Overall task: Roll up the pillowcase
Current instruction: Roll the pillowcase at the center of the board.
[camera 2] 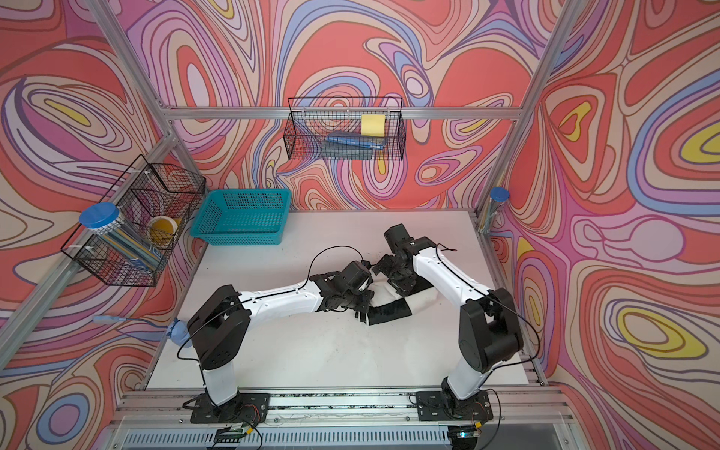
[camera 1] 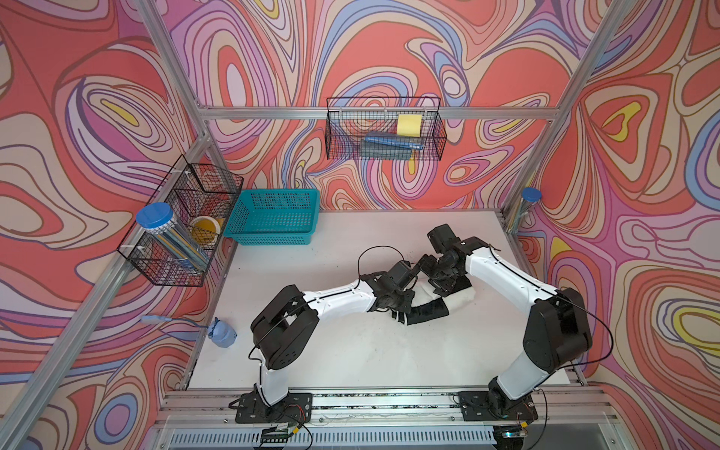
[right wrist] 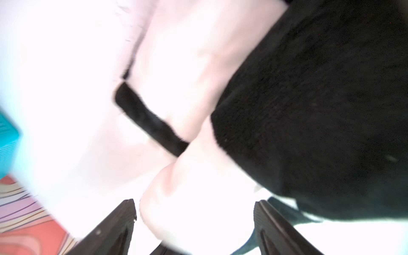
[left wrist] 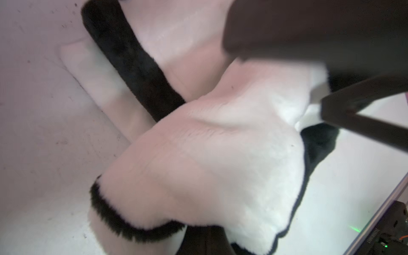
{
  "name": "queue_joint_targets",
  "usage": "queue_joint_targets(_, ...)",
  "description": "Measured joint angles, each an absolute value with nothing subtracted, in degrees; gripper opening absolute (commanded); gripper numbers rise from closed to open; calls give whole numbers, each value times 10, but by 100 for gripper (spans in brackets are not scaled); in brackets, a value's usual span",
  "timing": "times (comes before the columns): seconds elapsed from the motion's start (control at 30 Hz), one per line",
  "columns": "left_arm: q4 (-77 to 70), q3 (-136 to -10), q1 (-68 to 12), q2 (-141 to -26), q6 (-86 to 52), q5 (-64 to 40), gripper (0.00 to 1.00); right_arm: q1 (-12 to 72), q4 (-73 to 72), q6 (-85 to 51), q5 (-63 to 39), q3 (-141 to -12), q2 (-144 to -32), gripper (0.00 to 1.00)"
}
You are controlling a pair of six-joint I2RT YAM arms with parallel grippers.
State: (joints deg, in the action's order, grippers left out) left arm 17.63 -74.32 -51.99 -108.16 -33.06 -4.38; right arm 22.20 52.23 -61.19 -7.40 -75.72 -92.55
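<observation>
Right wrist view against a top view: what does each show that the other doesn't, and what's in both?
Only the right wrist view: the right claw from close up, its fingers spread apart, with a white fold of the pillowcase between them.

Only a top view: both arms whole, the left claw at one end of the rolled cloth, and the wire baskets on the walls.

Both: the black and white pillowcase, and the teal basket, which is only a blurred corner in the wrist view.

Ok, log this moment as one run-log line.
pillowcase: loose roll on table | left gripper: jaws shut on its end | right gripper: jaws open, white fold between
</observation>
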Motion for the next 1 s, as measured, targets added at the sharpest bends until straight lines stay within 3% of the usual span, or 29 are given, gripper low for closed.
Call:
queue_joint_targets(0.17,190,-754,-520,-1087,-331,-48,0,222,518,-642,-54,-723,-822,85)
queue_joint_targets(0.5,211,-772,-516,-1096,-335,-64,0,223,457,-730,-39,-458,-662,87)
queue_joint_targets(0.83,217,-781,-509,-1103,-342,-79,0,223,316,-780,-11,-382,-657,89)
queue_joint_targets(1.0,223,-787,-502,-1108,-347,-93,0,225,245,-803,-6,-372,-725,89)
